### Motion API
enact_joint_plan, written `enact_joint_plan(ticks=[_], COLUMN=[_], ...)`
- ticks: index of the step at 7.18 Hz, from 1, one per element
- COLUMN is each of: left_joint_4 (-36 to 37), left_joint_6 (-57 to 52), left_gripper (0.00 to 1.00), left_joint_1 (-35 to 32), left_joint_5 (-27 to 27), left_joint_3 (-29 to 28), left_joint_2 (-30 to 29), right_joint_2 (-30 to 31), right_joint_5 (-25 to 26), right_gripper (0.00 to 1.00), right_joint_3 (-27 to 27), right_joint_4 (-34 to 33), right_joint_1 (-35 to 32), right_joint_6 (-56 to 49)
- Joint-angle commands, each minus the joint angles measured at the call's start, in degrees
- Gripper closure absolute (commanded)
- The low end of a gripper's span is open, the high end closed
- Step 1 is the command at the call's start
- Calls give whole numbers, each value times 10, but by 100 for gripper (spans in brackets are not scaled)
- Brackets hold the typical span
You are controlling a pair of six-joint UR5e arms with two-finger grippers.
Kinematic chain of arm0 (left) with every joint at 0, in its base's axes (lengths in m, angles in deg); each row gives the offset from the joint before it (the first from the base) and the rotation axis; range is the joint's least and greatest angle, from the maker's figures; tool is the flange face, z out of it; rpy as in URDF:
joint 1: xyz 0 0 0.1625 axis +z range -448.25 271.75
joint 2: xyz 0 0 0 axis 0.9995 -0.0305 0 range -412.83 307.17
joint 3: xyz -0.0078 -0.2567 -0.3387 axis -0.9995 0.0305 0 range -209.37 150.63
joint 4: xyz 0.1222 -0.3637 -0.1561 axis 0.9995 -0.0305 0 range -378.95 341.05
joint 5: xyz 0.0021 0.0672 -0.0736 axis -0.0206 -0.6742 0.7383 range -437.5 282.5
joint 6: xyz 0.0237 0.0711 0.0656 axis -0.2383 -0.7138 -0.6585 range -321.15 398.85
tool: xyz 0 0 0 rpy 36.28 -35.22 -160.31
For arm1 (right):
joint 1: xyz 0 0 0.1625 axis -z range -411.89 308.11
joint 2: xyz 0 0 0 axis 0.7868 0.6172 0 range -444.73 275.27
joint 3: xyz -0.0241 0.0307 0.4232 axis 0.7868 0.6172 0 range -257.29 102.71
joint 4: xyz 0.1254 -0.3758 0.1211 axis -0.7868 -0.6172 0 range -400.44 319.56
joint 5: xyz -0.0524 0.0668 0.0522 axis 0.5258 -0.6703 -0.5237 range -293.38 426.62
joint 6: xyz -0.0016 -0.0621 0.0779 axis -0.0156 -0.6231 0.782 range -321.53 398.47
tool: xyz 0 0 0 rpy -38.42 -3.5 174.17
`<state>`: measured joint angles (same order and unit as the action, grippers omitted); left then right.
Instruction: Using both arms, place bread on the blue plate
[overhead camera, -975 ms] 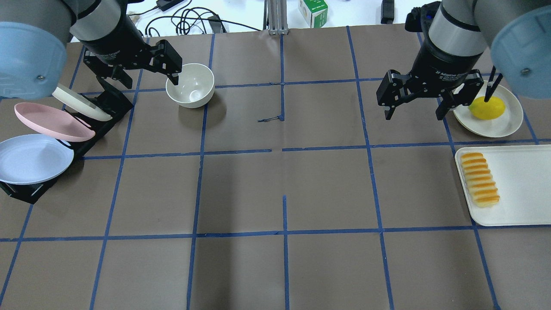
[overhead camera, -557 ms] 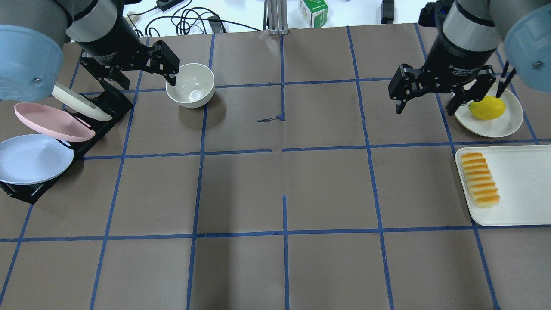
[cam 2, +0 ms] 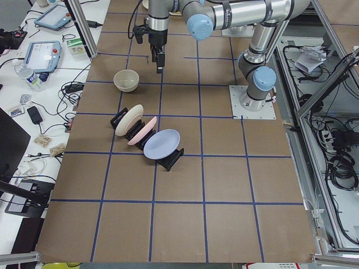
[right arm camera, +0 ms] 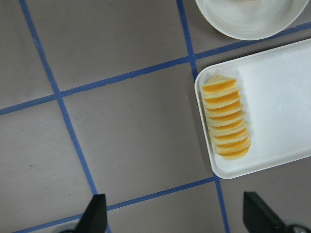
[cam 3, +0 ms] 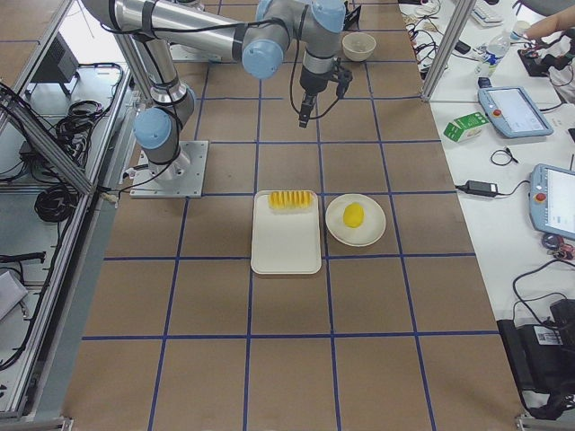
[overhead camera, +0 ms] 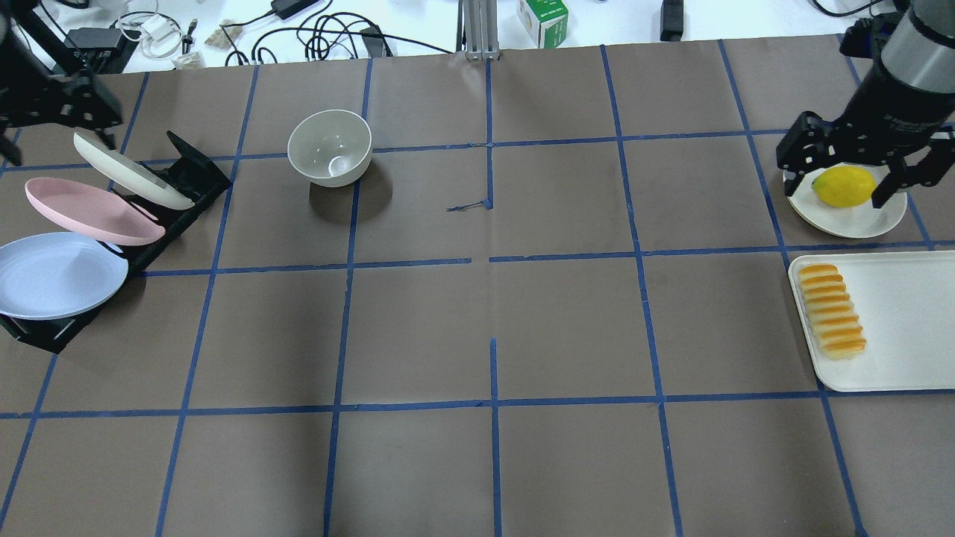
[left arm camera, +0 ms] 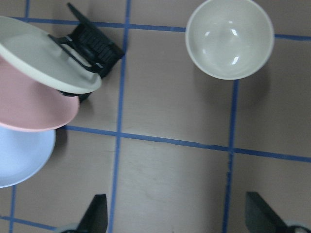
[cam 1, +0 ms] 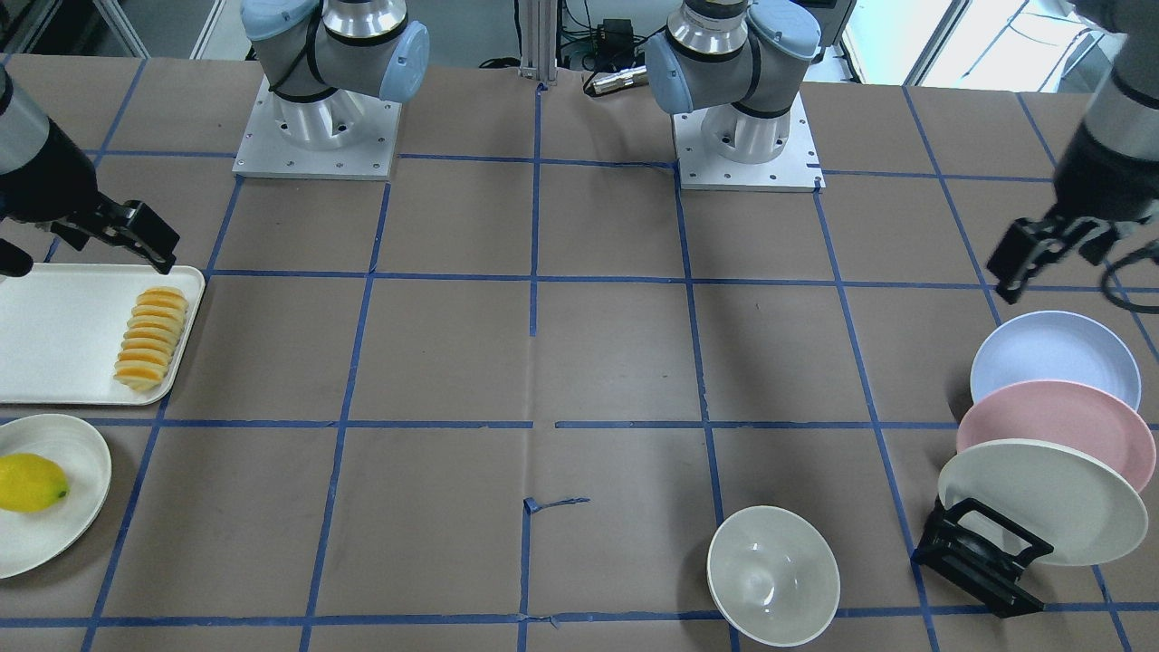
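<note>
Overhead exterior: bread [overhead camera: 831, 311] is lying on tray [overhead camera: 903, 328], along its inner edge, apart from right gripper [overhead camera: 835, 198], which is hanging wide open and empty over lemon [overhead camera: 847, 185]. Left gripper [left arm camera: 177, 221] is hovering wide open, empty, near rack [overhead camera: 188, 176], where blue plate [overhead camera: 52, 276] is leaning.

Two arms partly extended: the left arm [cam 2: 247, 11] and the right arm [cam 3: 189, 31] each reach out from their bases, bent at the elbow, wrists turned so the tools point down. The left gripper [left arm camera: 177, 218] hangs in the air with its fingers spread wide, holding nothing. The right gripper [overhead camera: 841, 179] mirrors it, fingers parted and empty.
</note>
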<state>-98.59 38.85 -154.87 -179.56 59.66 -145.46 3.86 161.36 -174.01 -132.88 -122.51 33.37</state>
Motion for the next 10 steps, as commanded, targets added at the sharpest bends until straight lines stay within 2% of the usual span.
enact_joint_plan(ticks=[1,2,4,5,7,8,9,10], left_joint_4=[34,68,125,126,137,136,136,135], left_joint_6=[5,6,5,6,24,17,17,16], left_gripper=[0,0,0,0,0,7,10,19], left_joint_1=[126,149,175,183,186,187,187,188], left_joint_5=[-5,-5,-4,-4,-4,-11,-11,-17], left_joint_3=[0,1,1,4,11,14,19,20], left_joint_2=[-31,-62,-133,-153,-196,-204,-212,-214], right_joint_2=[-37,-74,-89,-107,-112,-113,-119,-136], right_joint_5=[9,21,18,17,18,21,23,22], right_gripper=[0,0,0,0,0,0,0,0], right_joint_3=[-59,-85,-108,-145,-164,-173,-174,-174], right_joint_4=[-86,-210,-216,-223,-252,-257,-258,-258], right_joint_1=[94,103,106,106,106,106,106,106], right_joint_6=[-108,-130,-142,-140,-156,-181,-179,-179])
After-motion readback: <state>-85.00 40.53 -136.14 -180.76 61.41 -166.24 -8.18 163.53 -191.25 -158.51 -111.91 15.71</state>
